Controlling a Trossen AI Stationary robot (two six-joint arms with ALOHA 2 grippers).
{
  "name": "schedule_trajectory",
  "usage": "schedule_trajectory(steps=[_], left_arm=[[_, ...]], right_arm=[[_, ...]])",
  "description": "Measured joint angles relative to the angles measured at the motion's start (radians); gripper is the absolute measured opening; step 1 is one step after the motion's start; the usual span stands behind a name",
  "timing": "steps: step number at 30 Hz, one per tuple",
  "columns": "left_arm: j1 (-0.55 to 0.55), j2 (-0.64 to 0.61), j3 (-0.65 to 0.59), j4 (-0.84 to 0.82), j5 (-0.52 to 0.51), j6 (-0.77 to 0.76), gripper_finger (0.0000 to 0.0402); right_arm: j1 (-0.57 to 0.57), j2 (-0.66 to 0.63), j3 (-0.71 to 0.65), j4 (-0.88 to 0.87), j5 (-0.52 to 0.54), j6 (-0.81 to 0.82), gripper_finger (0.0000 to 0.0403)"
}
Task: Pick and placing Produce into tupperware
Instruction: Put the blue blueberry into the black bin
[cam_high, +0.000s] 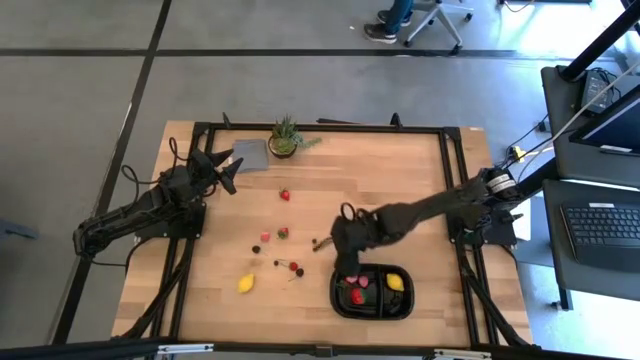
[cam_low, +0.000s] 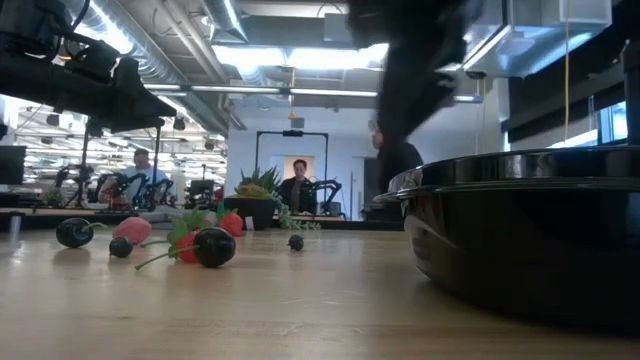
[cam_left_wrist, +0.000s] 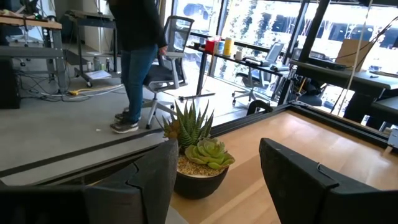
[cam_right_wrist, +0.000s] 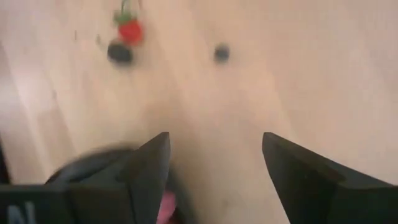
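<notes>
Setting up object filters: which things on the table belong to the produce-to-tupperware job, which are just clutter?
Job:
- black tray, already holding a strawberry and a lemon
- loose lemon
- loose strawberries
- cherries
- right gripper, open

Clutter:
- potted plant
- grey cloth

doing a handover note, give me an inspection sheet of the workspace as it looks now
surface: light wooden table in a black frame.
job's things: black plastic tray holds a red strawberry and a yellow lemon; another yellow lemon, strawberries and dark cherries lie loose.
clutter: green potted plant, grey square cloth.
grippers: right gripper open over the tray's edge; left gripper open, empty, near the cloth.
cables: black cables by the left arm.
surroundings: person standing beyond the table, office chairs, desks.
</notes>
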Motion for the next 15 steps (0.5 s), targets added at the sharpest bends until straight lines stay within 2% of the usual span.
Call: schedule_trajectory(steps=[8,11,15], left_arm=[[0.000,0.000,0.000,0.000,0.000,0.000,0.0220],[0.000,0.000,0.000,0.000,0.000,0.000,0.0220],[0.000,0.000,0.000,0.000,0.000,0.000,0.0220]], right_arm=[[-0.092,0.095,0.000,0.211,-0.002,-0.374,0.0257],[-0.105,0.144,0.000,0.281,-0.004,-0.446,0.0257],[-0.114,0.202,0.000,0.349,-0.039,-0.464,0.0257]])
